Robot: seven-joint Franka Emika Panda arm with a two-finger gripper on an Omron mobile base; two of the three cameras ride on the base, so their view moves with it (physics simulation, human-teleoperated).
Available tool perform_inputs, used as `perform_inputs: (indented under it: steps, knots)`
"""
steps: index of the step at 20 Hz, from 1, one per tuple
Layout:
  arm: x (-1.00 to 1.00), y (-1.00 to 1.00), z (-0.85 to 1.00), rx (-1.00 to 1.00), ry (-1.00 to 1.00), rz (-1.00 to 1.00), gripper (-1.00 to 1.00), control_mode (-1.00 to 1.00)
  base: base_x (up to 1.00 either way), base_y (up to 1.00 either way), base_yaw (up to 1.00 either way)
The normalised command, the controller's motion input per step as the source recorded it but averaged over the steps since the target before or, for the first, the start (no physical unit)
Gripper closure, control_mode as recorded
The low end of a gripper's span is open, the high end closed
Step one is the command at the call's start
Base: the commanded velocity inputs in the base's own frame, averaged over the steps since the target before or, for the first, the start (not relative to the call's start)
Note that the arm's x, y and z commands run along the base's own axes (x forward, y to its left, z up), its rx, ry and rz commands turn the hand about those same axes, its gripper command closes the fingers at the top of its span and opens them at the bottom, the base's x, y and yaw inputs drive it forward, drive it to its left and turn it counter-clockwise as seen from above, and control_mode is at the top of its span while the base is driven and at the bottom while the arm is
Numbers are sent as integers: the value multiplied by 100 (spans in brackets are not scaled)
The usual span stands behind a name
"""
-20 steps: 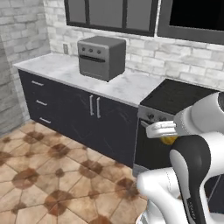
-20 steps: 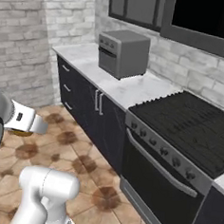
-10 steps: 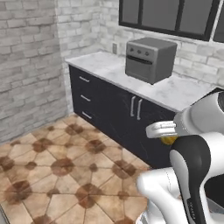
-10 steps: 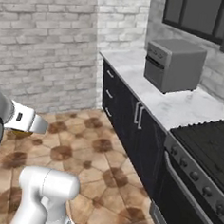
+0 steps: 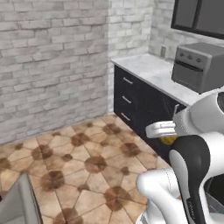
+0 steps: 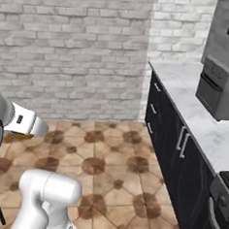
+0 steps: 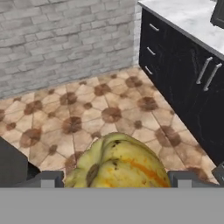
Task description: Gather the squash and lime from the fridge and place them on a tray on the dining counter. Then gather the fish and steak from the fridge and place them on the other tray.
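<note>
The squash (image 7: 118, 164), a ribbed yellow lump with green and orange streaks, sits between my two dark fingertips in the hand view, carried high above the tiled floor. My gripper (image 7: 117, 179) is shut on it, one finger pressing each side. In the left base view the white hand (image 5: 161, 129) points left with a sliver of the yellow squash (image 5: 168, 140) under it. From the right base view, the hand (image 6: 27, 122) juts out at the left edge, with a bit of the squash (image 6: 17, 135) below.
A marble-topped wall counter (image 5: 151, 70) over dark drawers and doors (image 6: 175, 140) runs along the right, carrying a grey toaster oven (image 5: 197, 65). A brick wall (image 6: 73, 50) stands ahead. A grey slab (image 5: 17, 205) sits at the lower left. Brown tiled floor (image 5: 87, 162) lies between.
The whole picture has swung: the base has turned left, so the counter and toaster oven slid right and the brick wall came into view. The arm holds the same pose, still gripping the squash.
</note>
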Motion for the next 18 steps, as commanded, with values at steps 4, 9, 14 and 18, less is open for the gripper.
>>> perform_inputs:
  steps: [4, 9, 14, 18]
  knots:
    - [0, 0, 0, 0, 0, 0, 100, 100, 45, 3, 47]
    - [0, 0, 0, 0, 0, 0, 100, 100, 38, 7, 47]
    - [0, 0, 0, 0, 0, 0, 100, 100, 33, 10, 48]
    - [0, 0, 0, 0, 0, 0, 100, 100, 30, 11, 49]
